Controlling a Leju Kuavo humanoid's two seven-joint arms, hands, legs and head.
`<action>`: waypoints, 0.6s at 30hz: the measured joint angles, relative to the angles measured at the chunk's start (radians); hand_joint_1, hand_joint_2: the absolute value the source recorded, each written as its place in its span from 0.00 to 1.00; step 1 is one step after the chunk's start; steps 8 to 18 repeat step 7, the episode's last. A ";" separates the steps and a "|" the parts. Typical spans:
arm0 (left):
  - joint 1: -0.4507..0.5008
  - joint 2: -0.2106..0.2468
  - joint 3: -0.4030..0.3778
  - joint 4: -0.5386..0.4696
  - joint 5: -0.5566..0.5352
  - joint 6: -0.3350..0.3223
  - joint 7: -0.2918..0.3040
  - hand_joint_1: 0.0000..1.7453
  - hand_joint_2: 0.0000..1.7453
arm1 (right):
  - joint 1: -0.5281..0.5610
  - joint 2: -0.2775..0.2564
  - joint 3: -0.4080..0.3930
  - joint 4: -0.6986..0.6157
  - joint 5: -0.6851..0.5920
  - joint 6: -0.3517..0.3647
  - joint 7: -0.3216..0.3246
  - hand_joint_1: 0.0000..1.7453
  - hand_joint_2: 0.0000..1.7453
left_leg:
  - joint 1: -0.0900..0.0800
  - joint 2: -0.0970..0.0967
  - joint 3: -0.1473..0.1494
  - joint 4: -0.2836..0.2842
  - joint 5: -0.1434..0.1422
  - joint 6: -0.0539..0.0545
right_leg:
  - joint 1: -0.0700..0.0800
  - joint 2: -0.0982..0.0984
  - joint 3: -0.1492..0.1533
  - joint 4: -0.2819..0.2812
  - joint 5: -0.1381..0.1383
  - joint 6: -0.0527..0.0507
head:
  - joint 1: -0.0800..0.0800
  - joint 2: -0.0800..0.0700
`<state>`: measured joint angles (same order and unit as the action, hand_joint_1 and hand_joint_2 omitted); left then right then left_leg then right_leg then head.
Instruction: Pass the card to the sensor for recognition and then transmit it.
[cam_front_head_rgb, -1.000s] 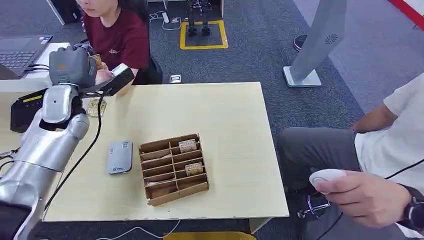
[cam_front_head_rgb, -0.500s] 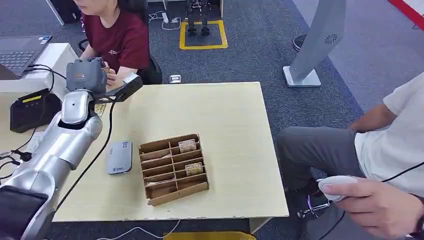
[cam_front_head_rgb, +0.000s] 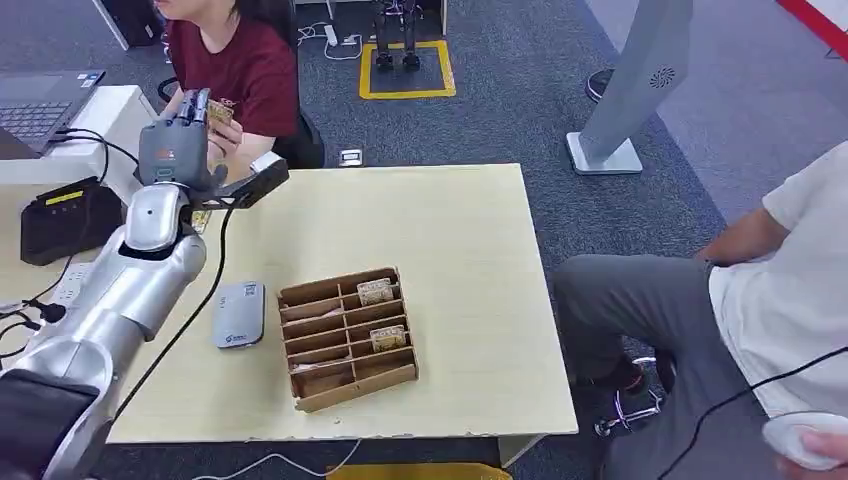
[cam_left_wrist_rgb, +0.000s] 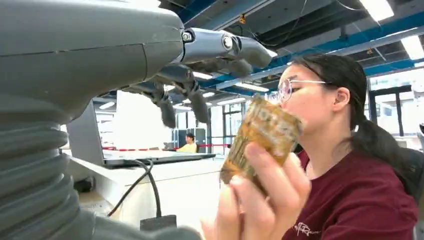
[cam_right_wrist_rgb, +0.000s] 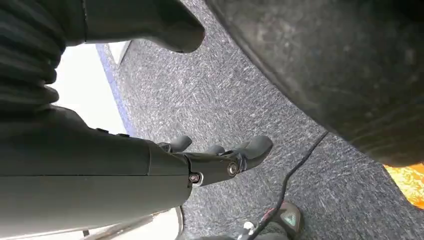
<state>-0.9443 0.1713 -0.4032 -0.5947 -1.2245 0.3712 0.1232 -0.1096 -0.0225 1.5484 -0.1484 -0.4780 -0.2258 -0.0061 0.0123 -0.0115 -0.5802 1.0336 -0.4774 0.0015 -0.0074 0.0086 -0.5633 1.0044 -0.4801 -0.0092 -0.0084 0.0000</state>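
A person in a dark red shirt (cam_front_head_rgb: 240, 70) sits behind the table's far left corner and pinches the gold-brown card (cam_front_head_rgb: 220, 112) in their own raised hand (cam_left_wrist_rgb: 265, 200). In the left wrist view the card (cam_left_wrist_rgb: 260, 137) stands upright just beyond my left hand (cam_left_wrist_rgb: 150, 55), whose fingers (cam_left_wrist_rgb: 192, 97) are spread and touch nothing. My left hand (cam_front_head_rgb: 175, 140) is lifted above that corner, close beside the card. The grey card sensor (cam_front_head_rgb: 238, 314) lies flat on the table. My right hand (cam_right_wrist_rgb: 215, 160) hangs over grey carpet, fingers straight, holding nothing.
A wooden slotted organiser (cam_front_head_rgb: 345, 336) with a few cards stands right of the sensor. A black device (cam_front_head_rgb: 65, 215) and a laptop (cam_front_head_rgb: 40, 100) sit at the left. A second person (cam_front_head_rgb: 700, 300) sits at the right, holding a white remote (cam_front_head_rgb: 800, 440).
My left arm lowered. The card now sits higher, in the person's fingers. The other person's hand with the remote dropped toward the lower right.
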 joint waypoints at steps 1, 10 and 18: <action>0.000 0.001 0.000 0.000 0.000 0.000 -0.001 0.00 1.00 | 0.000 0.000 0.000 0.000 0.000 0.000 0.000 0.00 1.00 | 0.000 0.000 0.000 0.000 0.000 0.000 | 0.000 0.000 0.000 0.000 0.000 0.000 | 0.000 0.000; 0.000 0.006 0.000 0.000 0.000 0.000 -0.001 0.00 1.00 | 0.000 0.000 0.000 0.000 0.000 0.000 0.000 0.00 1.00 | 0.000 0.000 0.000 0.000 0.000 0.000 | 0.000 0.000 0.000 0.000 0.000 0.000 | 0.000 0.000; 0.000 0.006 0.000 0.000 0.000 0.000 -0.001 0.00 1.00 | 0.000 0.000 0.000 0.000 0.000 0.000 0.000 0.00 1.00 | 0.000 0.000 0.000 0.000 0.000 0.000 | 0.000 0.000 0.000 0.000 0.000 0.000 | 0.000 0.000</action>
